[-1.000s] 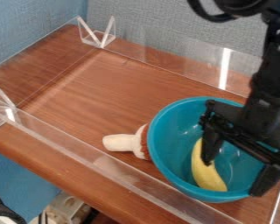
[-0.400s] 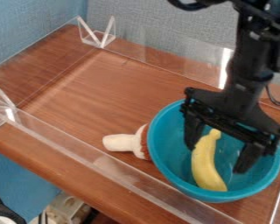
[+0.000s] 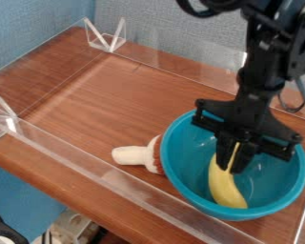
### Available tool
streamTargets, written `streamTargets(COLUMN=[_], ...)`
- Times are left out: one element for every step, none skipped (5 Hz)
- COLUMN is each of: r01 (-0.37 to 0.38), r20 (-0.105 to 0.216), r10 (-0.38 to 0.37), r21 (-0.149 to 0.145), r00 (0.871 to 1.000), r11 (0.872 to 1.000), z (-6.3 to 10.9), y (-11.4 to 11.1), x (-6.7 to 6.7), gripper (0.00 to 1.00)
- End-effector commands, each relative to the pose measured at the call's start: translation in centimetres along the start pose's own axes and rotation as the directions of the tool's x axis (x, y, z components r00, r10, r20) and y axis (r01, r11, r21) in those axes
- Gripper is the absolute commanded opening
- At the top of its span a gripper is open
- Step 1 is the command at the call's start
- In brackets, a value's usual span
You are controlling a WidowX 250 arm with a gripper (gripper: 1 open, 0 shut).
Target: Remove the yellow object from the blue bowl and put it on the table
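Observation:
The yellow object [image 3: 227, 187], a small curved banana, lies inside the blue bowl [image 3: 175, 157] at the table's [image 3: 104, 95] near right corner. My gripper [image 3: 236, 158] points straight down into the bowl. Its black fingers are drawn together on the banana's upper end, so it is shut on it. The banana's lower end rests against the bowl's inner front wall. The tip between the fingers is hidden.
A cream mushroom-shaped toy [image 3: 136, 155] lies on the wood just left of the bowl. Low clear acrylic walls [image 3: 66, 157] edge the tabletop, with corner brackets at the far left [image 3: 107, 38] and near left [image 3: 3, 122].
The gripper has moved left and sunk into the bowl, rolling at the wrist. Its fingers, spread wide before, have shut on the banana's upper end.

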State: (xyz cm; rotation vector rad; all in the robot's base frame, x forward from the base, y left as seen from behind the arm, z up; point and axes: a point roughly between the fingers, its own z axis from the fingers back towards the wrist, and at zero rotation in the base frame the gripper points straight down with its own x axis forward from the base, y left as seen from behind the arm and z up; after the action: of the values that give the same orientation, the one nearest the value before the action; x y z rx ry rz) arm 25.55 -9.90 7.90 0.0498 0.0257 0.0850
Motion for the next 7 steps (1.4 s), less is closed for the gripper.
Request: streamTargets(r01=[0.036, 0.098, 0.114, 0.142, 0.174, 0.115, 0.059], r20=[0.038, 0.051, 0.062, 0.079, 0.082, 0.083, 0.089], r10=[-0.036, -0.097, -0.113, -0.141, -0.173, -0.114, -0.058], r21=[-0.012, -0.006, -0.005, -0.009, -0.008, -0.007, -0.007], r00=[0.999, 0.994, 0.992, 0.987, 0.982, 0.99, 0.994], r11=[0.999, 0.995, 0.993, 0.99, 0.985, 0.993, 0.998], z=[0.4, 0.2, 0.1, -0.7, -1.7, -2.5, -3.0], y=[-1.0, -2.4, -2.9, -2.3, -1.9, -0.7, 0.3], x=[0.7, 0.8, 1.3, 1.7, 2.0, 2.3, 2.7], gripper=[1.0, 1.0, 0.0, 0.0, 1.0, 1.0, 1.0])
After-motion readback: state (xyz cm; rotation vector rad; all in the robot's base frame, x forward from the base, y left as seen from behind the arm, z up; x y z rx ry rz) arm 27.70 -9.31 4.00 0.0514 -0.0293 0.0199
